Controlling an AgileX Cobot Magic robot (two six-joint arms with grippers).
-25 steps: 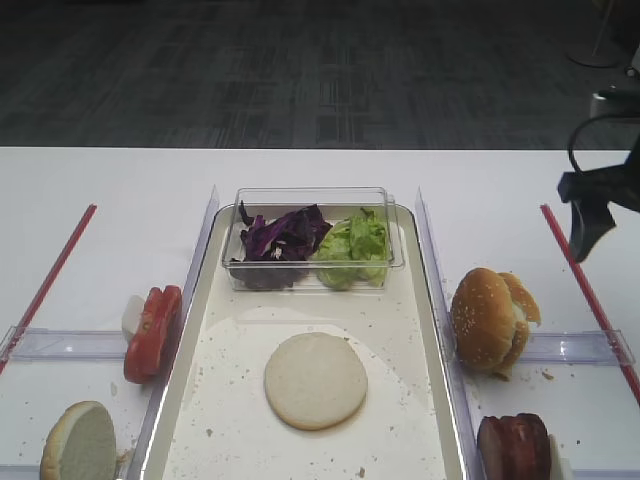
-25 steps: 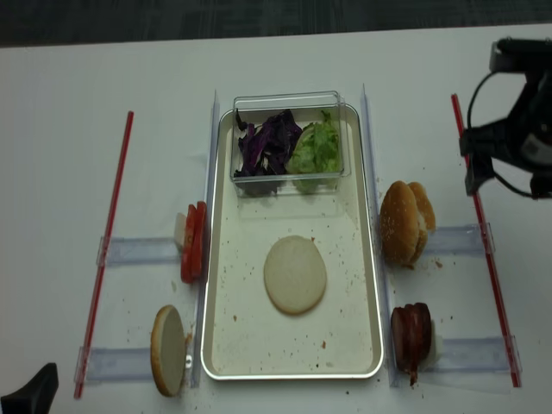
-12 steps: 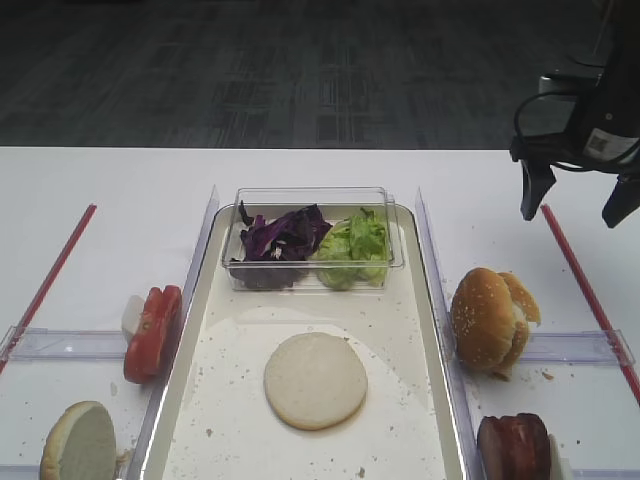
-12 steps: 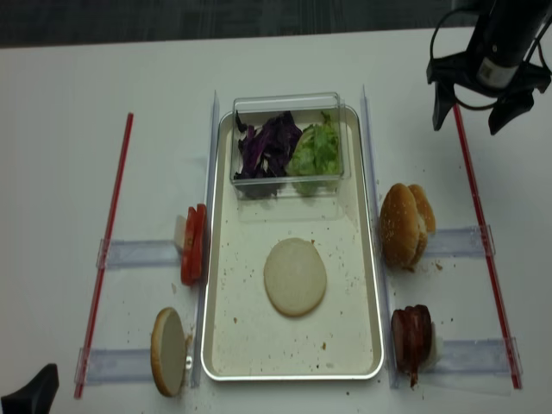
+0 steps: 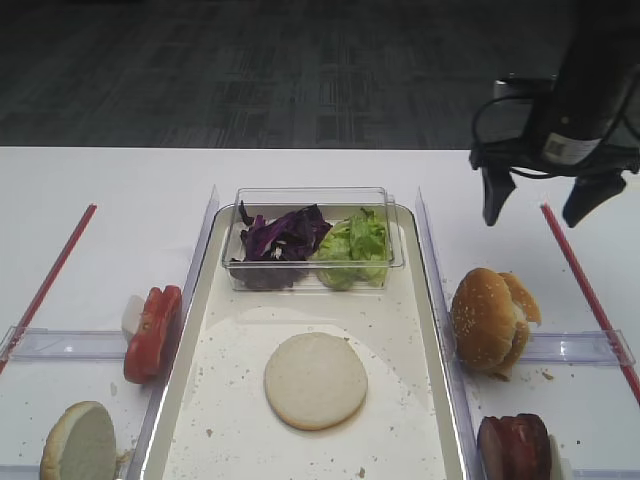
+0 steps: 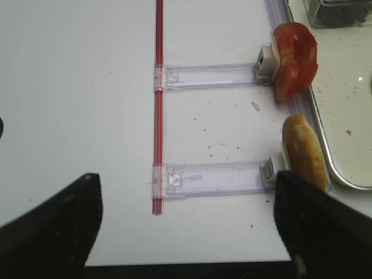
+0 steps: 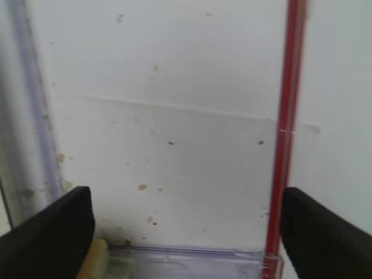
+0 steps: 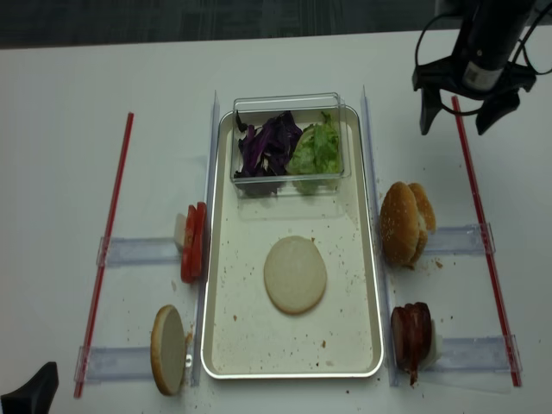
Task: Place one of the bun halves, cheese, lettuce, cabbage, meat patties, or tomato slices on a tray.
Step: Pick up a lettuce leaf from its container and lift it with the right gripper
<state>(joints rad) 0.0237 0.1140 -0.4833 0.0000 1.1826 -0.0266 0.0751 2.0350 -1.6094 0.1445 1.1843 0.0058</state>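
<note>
Since previous frame, right gripper (image 5: pixel 538 205) shifted left, fingers (image 5: pixel 492 203) spread.

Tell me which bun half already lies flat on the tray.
The pale bun half lying cut-face up in the tray; the others stand on edge outside its rim.

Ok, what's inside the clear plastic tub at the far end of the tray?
The clear plastic tub holds dark purple shredded cabbage left and crinkly light-green lettuce right. Anything beneath the heaps is covered.

The right gripper (image 8: pixel 463 113) hangs upright with jaws spread wide and empty, while the left gripper (image 6: pixel 186 218) likewise gapes
</note>
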